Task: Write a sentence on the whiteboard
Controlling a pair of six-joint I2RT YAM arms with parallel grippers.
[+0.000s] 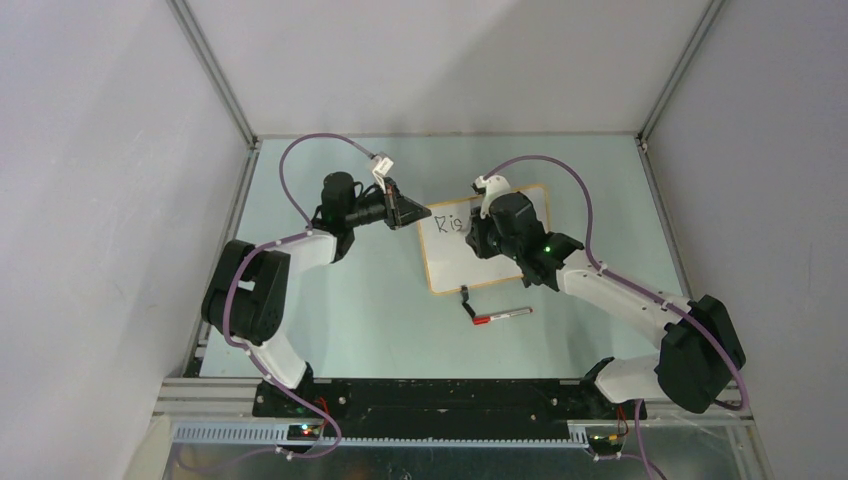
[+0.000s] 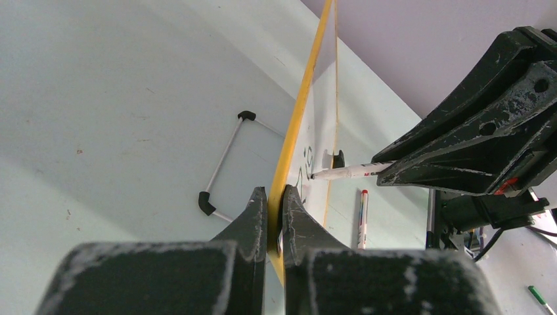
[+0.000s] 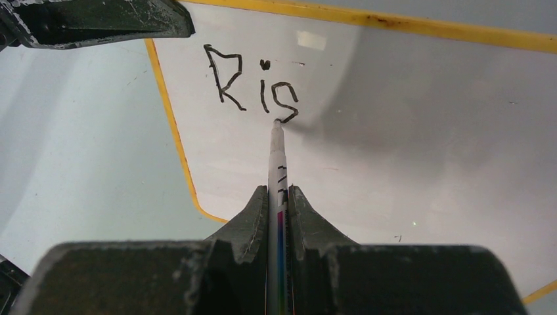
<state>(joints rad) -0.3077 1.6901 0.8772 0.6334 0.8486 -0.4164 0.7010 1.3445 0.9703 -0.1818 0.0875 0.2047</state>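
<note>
The whiteboard (image 1: 445, 262) sits in the middle of the table (image 1: 330, 300), and from above it looks wider than it is tall. The left gripper (image 2: 276, 210) has its fingers pinched tight on the board's yellow top edge. The right gripper (image 3: 278, 197) is over the board, with its fingers squeezed on a white pen (image 3: 277, 164). The pen points straight away from that gripper, and its tip touches the bottom of the last letter. The writing (image 3: 253, 82) says "Ris" in black. It runs left to right near the board's top left corner. A pen with a red end (image 1: 500, 316) lies just in front of the board.
</note>
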